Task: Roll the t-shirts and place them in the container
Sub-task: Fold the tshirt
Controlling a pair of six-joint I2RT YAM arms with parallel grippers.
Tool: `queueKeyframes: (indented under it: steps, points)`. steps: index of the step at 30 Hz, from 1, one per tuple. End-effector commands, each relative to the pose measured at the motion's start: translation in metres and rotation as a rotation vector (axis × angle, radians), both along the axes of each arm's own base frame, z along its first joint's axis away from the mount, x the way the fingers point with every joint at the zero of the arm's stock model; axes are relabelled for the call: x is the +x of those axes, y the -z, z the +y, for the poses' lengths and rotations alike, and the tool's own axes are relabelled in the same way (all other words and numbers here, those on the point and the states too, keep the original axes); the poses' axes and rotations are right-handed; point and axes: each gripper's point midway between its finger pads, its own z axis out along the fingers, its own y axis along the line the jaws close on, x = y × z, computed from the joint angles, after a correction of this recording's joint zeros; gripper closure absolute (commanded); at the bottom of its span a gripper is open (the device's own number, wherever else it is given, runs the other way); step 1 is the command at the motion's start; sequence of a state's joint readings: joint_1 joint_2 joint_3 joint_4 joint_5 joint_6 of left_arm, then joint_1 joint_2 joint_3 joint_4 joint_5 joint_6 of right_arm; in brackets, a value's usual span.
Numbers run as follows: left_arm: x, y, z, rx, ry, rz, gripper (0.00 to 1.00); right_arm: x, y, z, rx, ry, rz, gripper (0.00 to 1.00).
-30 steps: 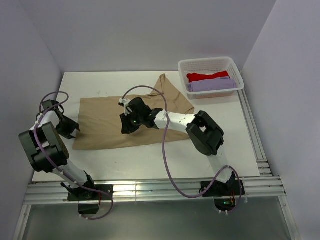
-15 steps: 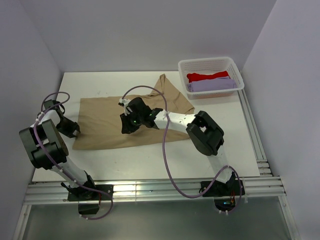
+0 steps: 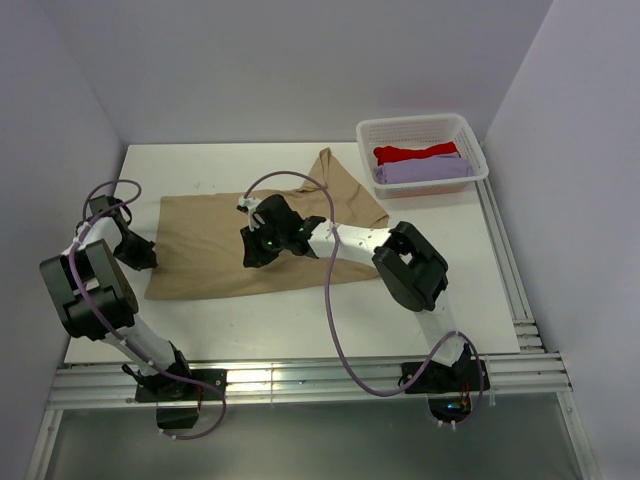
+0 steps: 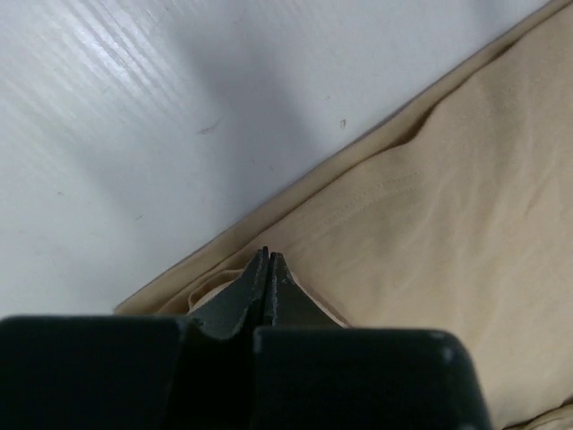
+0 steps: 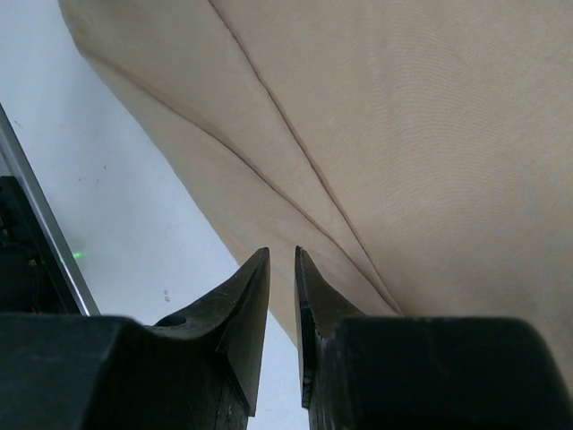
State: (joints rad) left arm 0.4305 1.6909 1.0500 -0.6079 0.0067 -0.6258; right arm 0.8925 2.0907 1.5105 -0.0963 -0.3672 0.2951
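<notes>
Both arm bases are bolted at the near edge of the white surface (image 3: 300, 320), just beyond a strip of metal rails (image 3: 300, 378). The left arm rises from its base, folds back at the elbow and reaches down along the left margin. The left end effector (image 3: 137, 254) sits at the left edge of the tan t-shirt (image 3: 200, 240). In the left wrist view its fingers (image 4: 242, 296) are pressed together tip to tip. The stitched hem puckers up on both sides of the tips, so the end effector is clamped on that hem. The right arm leans forward and to the left, its forearm low across the near right part of the shirt. A purple cable (image 3: 330, 320) loops from its base to its wrist. The right end effector (image 3: 256, 246) is over the middle of the shirt. In the right wrist view its fingers (image 5: 242, 305) stand a narrow gap apart with nothing between them, above the cloth edge where soft diagonal creases run. The shirt is matte, thin cloth lying flat in a broad rectangle, with one part peaked toward the far side. Bare surface borders it on the near, left and far sides. At the far right corner a white lattice plastic basket (image 3: 465, 135) holds a red t-shirt (image 3: 415, 153) and a lavender t-shirt (image 3: 425, 170), bundled lengthwise side by side and close to the tan one.
</notes>
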Motion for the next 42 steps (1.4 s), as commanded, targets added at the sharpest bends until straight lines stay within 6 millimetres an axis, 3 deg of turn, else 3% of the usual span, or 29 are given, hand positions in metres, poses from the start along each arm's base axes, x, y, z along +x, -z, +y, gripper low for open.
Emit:
queueKeyframes:
  steps: [1, 10, 29, 35, 37, 42]
  points:
    - [0.014, -0.039, 0.014, 0.083, -0.018, -0.089, 1.00, 0.001, -0.037, 0.004, 0.063, -0.001, -0.054, 0.76]
    - [0.029, -0.079, 0.018, 0.102, -0.014, -0.169, 1.00, 0.005, -0.033, 0.002, 0.045, 0.018, -0.060, 0.76]
    - [0.040, -0.065, 0.031, 0.088, -0.041, -0.164, 1.00, 0.044, -0.024, -0.031, -0.018, 0.230, -0.060, 0.76]
    - [0.045, -0.061, 0.035, 0.087, -0.044, -0.161, 1.00, 0.081, -0.002, -0.076, -0.113, 0.465, -0.010, 0.76]
    - [0.046, -0.058, 0.035, 0.084, -0.042, -0.154, 1.00, 0.094, 0.001, -0.096, -0.123, 0.534, 0.000, 0.76]
    - [0.049, -0.051, 0.030, 0.053, -0.025, -0.156, 1.00, 0.115, 0.001, -0.125, -0.179, 0.662, -0.070, 0.68]
